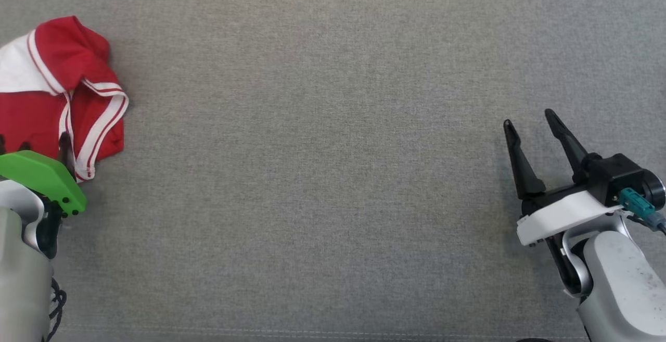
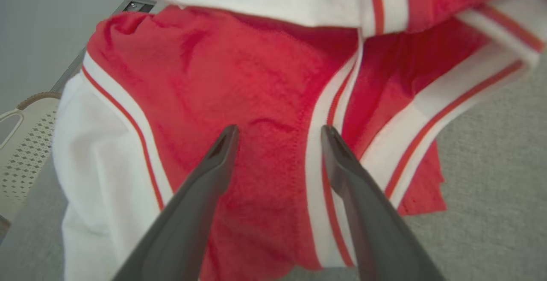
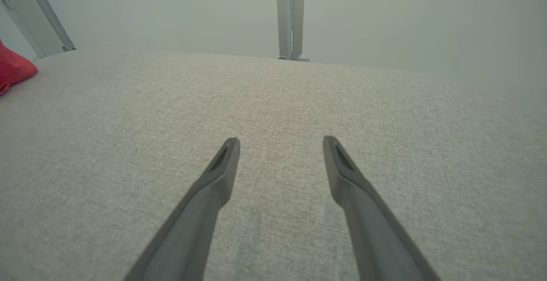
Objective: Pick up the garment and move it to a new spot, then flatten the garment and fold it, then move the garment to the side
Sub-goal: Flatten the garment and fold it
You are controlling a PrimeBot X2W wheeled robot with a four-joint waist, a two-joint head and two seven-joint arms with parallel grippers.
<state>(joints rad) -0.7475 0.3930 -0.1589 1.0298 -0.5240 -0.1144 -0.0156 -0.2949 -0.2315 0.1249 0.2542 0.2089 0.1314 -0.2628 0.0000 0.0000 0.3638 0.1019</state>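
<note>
Desk: grey woven cloth cover, one stitched seam along the near edge, bare between the two arms. Garment: red sports piece with white panels and red-and-white striped trim, crumpled in a heap, lying directly ahead of the left fingers and well apart from the right fingers, far off to their left. In the left wrist view the garment lies under the fingers; a red panel lies between the two tips, and a white striped band runs beneath one finger. Contact between the tips and the cloth cannot be confirmed. Left fingers: spread wide, nothing between them gripped. Right fingers: spread wide, holding nothing, poised over bare cloth cover, tips pointing toward the far side of the desk. In the right wrist view the same fingers frame bare desk, with a corner of the garment far to their left and a grey metal post beyond the far edge. Green cover sits behind the left fingers; white cover behind the right. Teal connector plugged in beside the right wrist.
</note>
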